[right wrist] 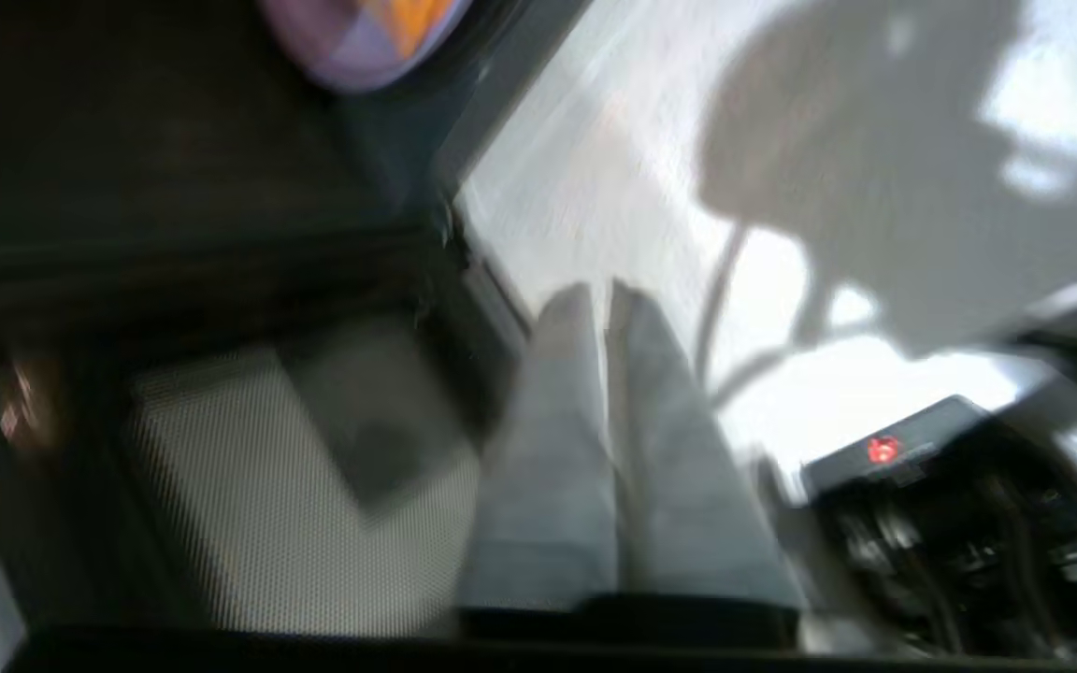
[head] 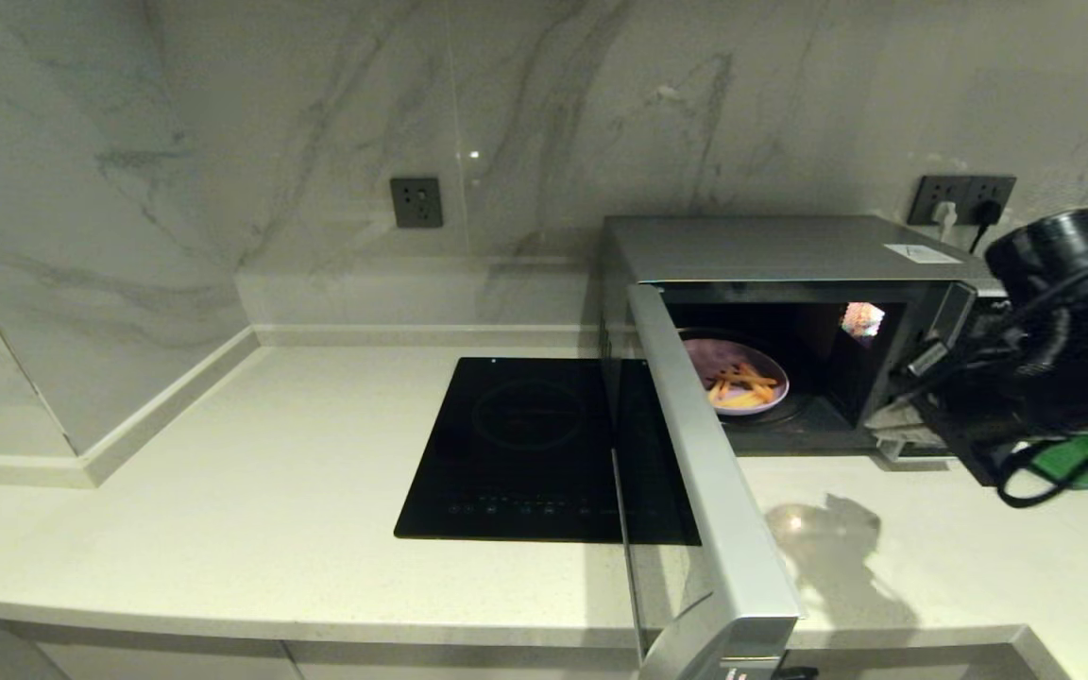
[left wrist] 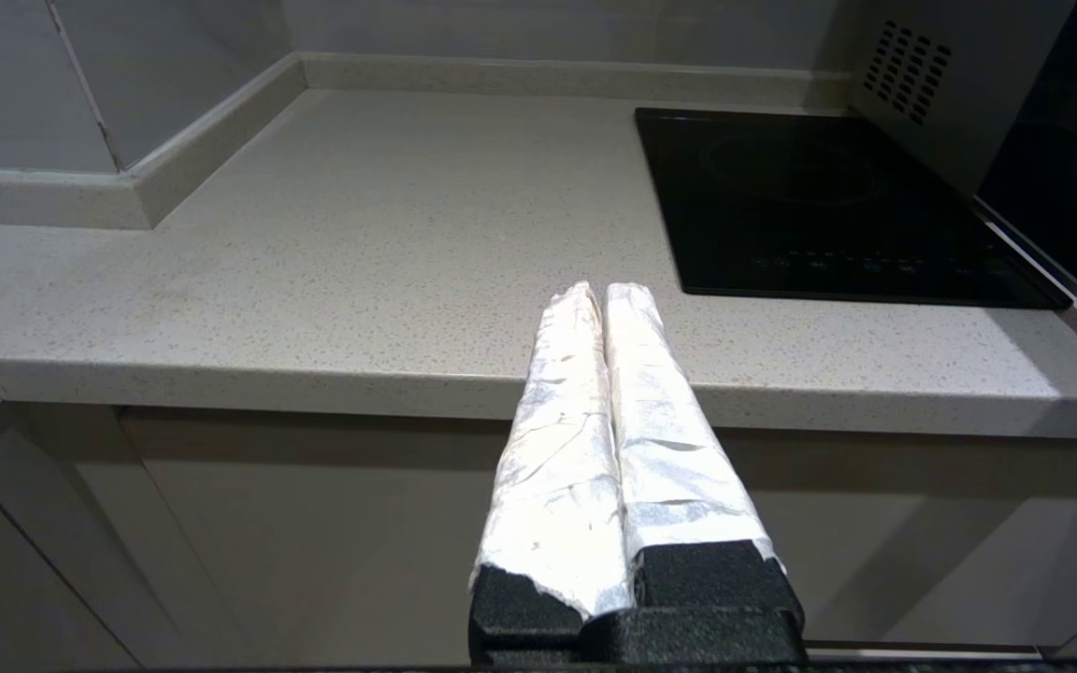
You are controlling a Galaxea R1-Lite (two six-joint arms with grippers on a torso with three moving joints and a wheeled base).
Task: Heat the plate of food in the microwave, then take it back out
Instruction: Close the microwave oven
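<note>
Plate of food (head: 738, 376) inside the microwave (head: 790, 247), on the cavity floor, door (head: 695, 453) swung wide open toward the counter edge. Right gripper (right wrist: 606, 299) at the microwave's right front corner — fingers pressed together, nothing between them, seemingly just outside the opening, though the wrist view is blurred. Left gripper (left wrist: 602, 294) parked low before the countertop (left wrist: 361, 234), fingers together — empty. Black cooktop (head: 530, 444) left of the microwave.
</note>
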